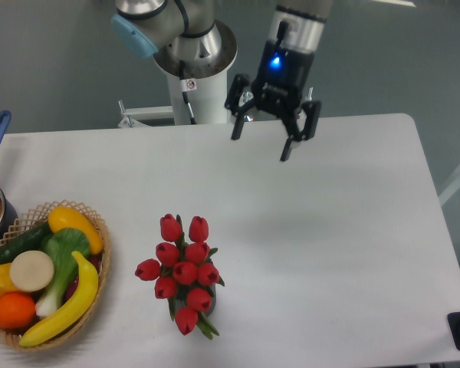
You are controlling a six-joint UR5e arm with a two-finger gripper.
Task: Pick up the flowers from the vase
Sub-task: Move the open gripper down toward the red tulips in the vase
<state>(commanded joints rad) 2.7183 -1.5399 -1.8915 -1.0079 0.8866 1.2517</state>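
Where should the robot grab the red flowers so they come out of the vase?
Probably around the bunched buds and stems of the flowers, coming down from above. They stand upright and almost hide the vase, so the top is the open way in. The end effector is open, far behind them.

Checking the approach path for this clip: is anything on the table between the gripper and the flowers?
Nothing visible. The gripper, jaws open, hangs over the table's far edge, and only bare table lies between it and the flowers. The wicker basket sits off to the side.
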